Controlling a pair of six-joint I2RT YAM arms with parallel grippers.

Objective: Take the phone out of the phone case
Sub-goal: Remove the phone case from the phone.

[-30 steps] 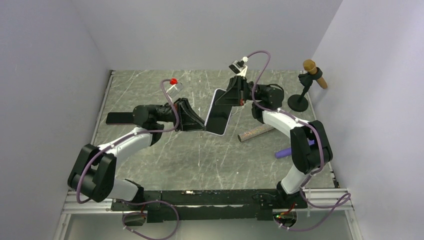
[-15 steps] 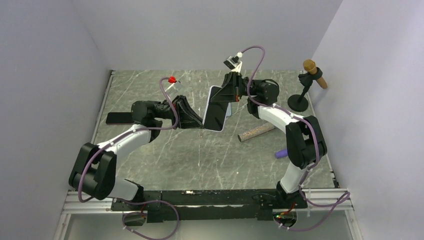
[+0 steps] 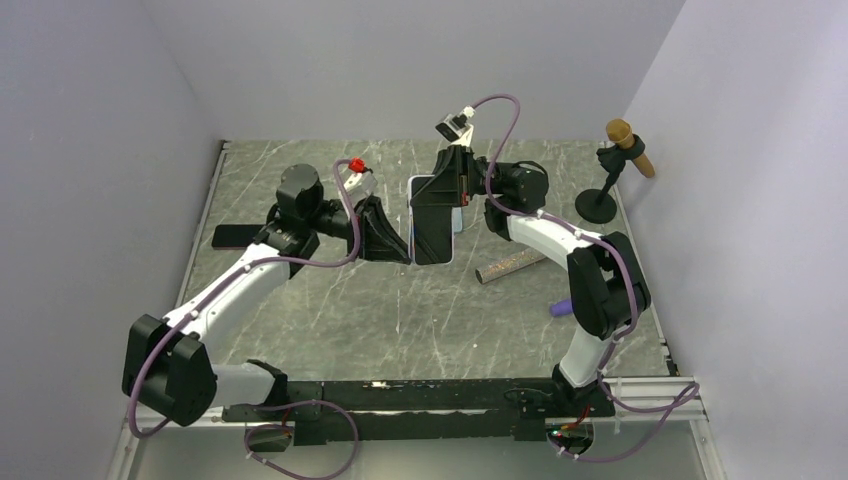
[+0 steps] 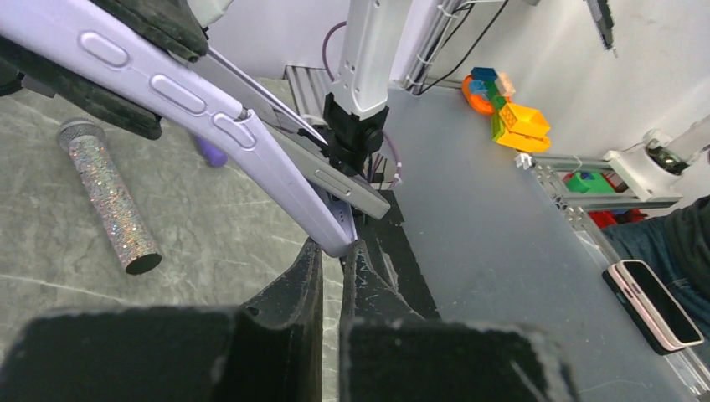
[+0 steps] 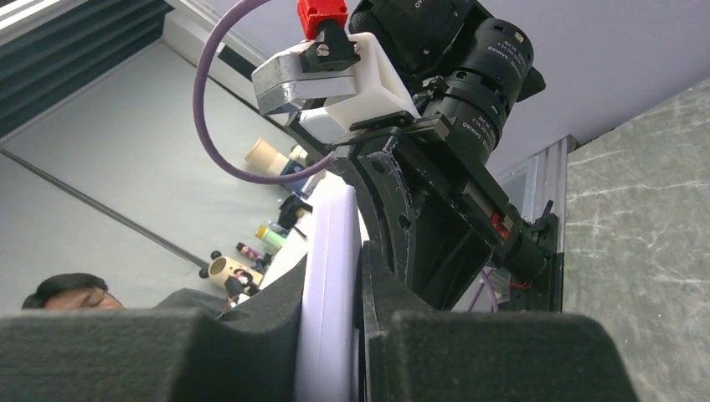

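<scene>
The phone (image 3: pixel 432 222), dark screen facing the camera, sits in a lavender case (image 3: pixel 412 205) and is held upright above the table's middle. My left gripper (image 3: pixel 402 248) is shut on the case's lower left corner; in the left wrist view (image 4: pixel 333 248) the fingertips pinch the lavender corner (image 4: pixel 322 224), and the phone's grey edge (image 4: pixel 339 180) stands apart from the case there. My right gripper (image 3: pixel 452 192) is shut across the upper part of the cased phone; in the right wrist view (image 5: pixel 333 276) the lavender edge (image 5: pixel 328 251) runs between its pads.
A glittery cylinder (image 3: pixel 510 265) lies on the marble table (image 3: pixel 330 310) right of the phone, and also shows in the left wrist view (image 4: pixel 109 201). A purple object (image 3: pixel 567 305) lies near the right arm. A microphone on a stand (image 3: pixel 612 170) is at the back right. A flat black object (image 3: pixel 238 236) lies at the left.
Both grippers have turned the phone from tilted to upright. The left arm's wrist has turned.
</scene>
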